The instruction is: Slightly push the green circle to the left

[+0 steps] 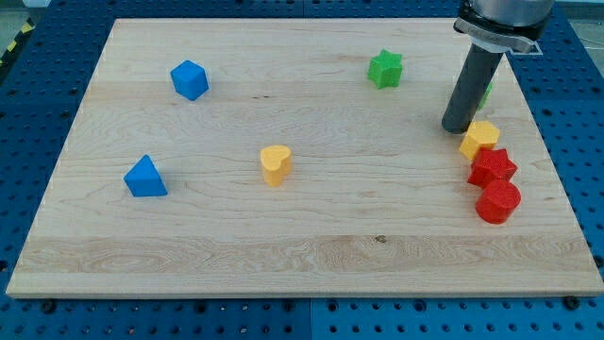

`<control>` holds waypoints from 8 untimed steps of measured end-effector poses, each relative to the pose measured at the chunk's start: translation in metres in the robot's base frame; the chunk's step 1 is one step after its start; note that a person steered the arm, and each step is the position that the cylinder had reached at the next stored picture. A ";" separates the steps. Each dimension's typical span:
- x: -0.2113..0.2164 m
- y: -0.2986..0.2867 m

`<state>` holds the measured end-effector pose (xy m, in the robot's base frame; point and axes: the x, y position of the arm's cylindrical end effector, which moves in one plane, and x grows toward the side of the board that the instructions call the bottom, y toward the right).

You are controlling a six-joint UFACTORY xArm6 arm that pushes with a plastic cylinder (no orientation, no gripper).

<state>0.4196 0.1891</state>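
The green circle (487, 93) is mostly hidden behind my dark rod; only a thin green sliver shows at the rod's right edge, near the view's upper right. My tip (460, 128) rests on the board just left of and below that sliver, and just up-left of the yellow hexagon (479, 138). Whether the tip touches the green circle cannot be told.
A green star (385, 69) lies left of the rod. A red star (492, 167) and a red circle (497, 201) sit below the yellow hexagon. A yellow heart (275, 163), a blue cube (189, 79) and a blue triangle (144, 177) lie further left. The wooden board's (311, 255) right edge is close.
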 end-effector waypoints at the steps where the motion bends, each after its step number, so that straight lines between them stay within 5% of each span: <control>1: 0.019 0.000; 6: -0.018 -0.003; 8: -0.013 0.067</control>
<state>0.4070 0.2566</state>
